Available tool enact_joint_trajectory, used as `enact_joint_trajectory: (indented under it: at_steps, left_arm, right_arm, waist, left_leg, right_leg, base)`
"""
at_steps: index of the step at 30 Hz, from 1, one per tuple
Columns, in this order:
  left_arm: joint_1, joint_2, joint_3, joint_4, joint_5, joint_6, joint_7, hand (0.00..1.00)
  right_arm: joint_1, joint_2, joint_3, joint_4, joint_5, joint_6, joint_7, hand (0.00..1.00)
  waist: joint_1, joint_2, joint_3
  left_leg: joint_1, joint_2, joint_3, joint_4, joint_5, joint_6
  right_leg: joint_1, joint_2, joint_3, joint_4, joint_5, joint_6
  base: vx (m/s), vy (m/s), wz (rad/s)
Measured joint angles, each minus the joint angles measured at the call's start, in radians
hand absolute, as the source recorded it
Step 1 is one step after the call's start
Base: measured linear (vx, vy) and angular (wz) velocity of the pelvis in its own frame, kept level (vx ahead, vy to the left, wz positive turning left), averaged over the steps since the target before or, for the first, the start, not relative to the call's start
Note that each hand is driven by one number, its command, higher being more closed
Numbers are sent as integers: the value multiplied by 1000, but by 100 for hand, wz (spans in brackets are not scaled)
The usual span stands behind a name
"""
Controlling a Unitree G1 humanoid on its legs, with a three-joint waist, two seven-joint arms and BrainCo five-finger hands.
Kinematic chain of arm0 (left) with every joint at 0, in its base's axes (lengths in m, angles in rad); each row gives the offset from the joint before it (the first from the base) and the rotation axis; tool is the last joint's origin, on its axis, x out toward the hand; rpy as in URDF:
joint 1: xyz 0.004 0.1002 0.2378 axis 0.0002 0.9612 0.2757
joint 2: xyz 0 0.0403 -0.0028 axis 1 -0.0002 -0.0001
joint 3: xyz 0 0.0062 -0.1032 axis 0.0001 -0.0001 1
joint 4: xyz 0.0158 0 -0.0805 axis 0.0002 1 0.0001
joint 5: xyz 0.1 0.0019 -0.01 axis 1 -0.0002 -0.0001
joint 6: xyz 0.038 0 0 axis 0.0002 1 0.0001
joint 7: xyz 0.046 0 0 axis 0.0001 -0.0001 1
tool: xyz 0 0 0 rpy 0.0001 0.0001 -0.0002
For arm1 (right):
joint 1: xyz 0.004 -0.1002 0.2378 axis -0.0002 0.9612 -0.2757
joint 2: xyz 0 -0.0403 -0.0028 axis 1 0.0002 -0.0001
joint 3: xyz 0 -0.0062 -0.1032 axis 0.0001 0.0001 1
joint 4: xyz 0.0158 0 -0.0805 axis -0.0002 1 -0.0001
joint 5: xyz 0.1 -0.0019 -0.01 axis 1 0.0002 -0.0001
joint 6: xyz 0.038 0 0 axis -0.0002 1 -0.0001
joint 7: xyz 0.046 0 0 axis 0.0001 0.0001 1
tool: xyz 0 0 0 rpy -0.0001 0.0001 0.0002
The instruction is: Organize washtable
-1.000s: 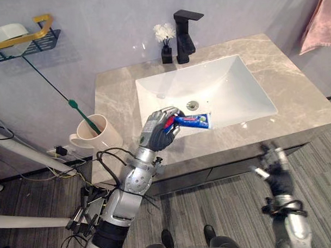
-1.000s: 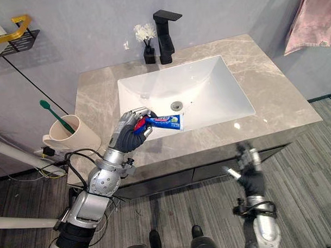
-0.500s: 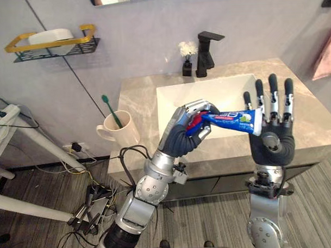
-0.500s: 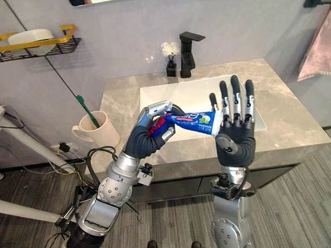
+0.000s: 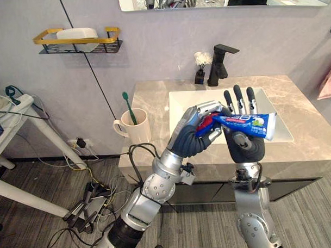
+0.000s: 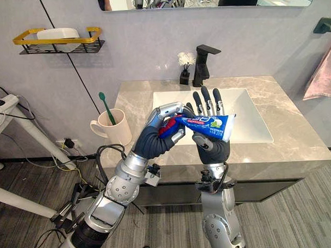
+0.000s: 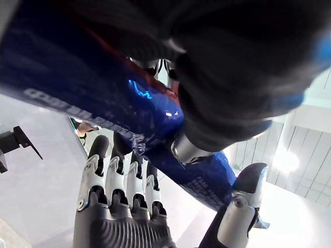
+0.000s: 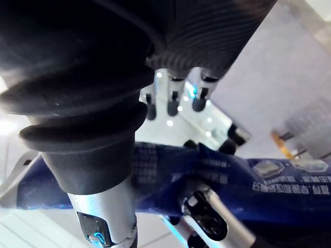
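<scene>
Fingers (image 5: 207, 108) of the left hand (image 5: 194, 138) are curled tight round the red cap end of a blue plastic toothpaste tube (image 5: 248, 123). This hand holds the tube up in the air, lying sideways, above the front edge of the grey marble washtable top (image 5: 310, 131). The flat end of the tube points to the robot's right.

The right hand (image 5: 245, 147) stands upright just behind the tube, with its palm facing the tube. Its fingers (image 5: 237, 97) are straight, point up and sit close side by side, and they grip nothing. The tube crosses in front of this palm, and I cannot tell if it touches it.

A white square sink (image 5: 181, 101) is set into the top. A black tap (image 5: 220, 61) and a small black vase with white flowers (image 5: 200, 68) stand behind the sink. A cream mug (image 5: 137, 127) stands on the left corner of the top with a green toothbrush (image 5: 128, 105) leaning in it. A black wire shelf with a gold rim (image 5: 78, 42) hangs on the wall, and a white dish (image 5: 78, 33) lies on it
</scene>
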Motion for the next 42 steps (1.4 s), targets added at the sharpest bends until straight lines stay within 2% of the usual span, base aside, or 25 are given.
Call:
enact_joint_trajectory:
  at_steps: [1, 8, 14, 26, 27, 30, 39, 42]
  left_arm:
    - [0, 0, -1, 0, 0, 0, 0, 100]
    - [-1, -3, -24, 13, 0, -7, 5, 100]
    - [0, -8, -26, 46, -3, -15, 19, 100]
    - [32, -15, -4, 76, -8, -48, 18, 100]
    - [37, -18, -1, 77, -7, -49, 18, 100]
    - [45, -28, 14, 86, -7, -52, 16, 100]
    - [52, -29, 25, 111, -9, -55, 19, 100]
    - [53, -38, 32, 111, -23, -60, 27, 100]
  right_arm:
    - [-2, -1, 6, 5, -1, 0, -1, 100]
    - [-34, 1, 28, 31, -48, 3, -42, 100]
    - [-43, 7, 19, 46, -168, -4, -116, 100]
    - [-43, 15, -26, 46, -358, 2, -161, 100]
    - [-43, 15, -26, 46, -364, 6, -164, 0]
    - [-43, 20, -45, 46, -425, 20, -167, 0]
    - [-66, 26, -60, 36, -431, 19, -167, 0]
    - [-89, 33, -50, 36, -432, 19, -173, 0]
  waist:
    - [0, -1, 0]
    - [1, -15, -19]
    - [1, -23, -29]
    - [0, -24, -30]
    - [0, -24, -30]
    - [0, -24, -30]
    - [0, -20, -32]
    - [0, -9, -39]
  left_leg:
    - [0, -1, -2, -2, 2, 0]
    - [0, -1, -6, -6, 6, -1]
    - [0, -1, -6, -6, 8, 0]
    - [1, 1, 11, -7, 8, 1]
    - [1, 1, 13, -7, 8, 1]
    - [4, 1, 19, -8, 8, 1]
    - [6, 1, 23, -8, 8, 1]
    - [6, 1, 25, -8, 8, 1]
  right_leg:
    - [0, -1, -2, 0, 0, 1]
    - [-1, -1, -5, 0, 1, 1]
    - [-1, 0, -5, 0, 2, 3]
    - [-14, 2, 14, -2, 7, 9]
    - [-15, 2, 15, -2, 7, 10]
    - [-15, 2, 21, -2, 9, 11]
    - [-15, 2, 26, -6, 13, 13]
    - [-5, 2, 27, -28, 27, 13]
  base:
    - [-16, 9, 5]
    - [0, 0, 0]
    - [0, 0, 0]
    - [-5, 1, -4]
    - [0, 1, -10]
    - [-1, 4, -5]
    - [0, 0, 0]
    - [0, 0, 0]
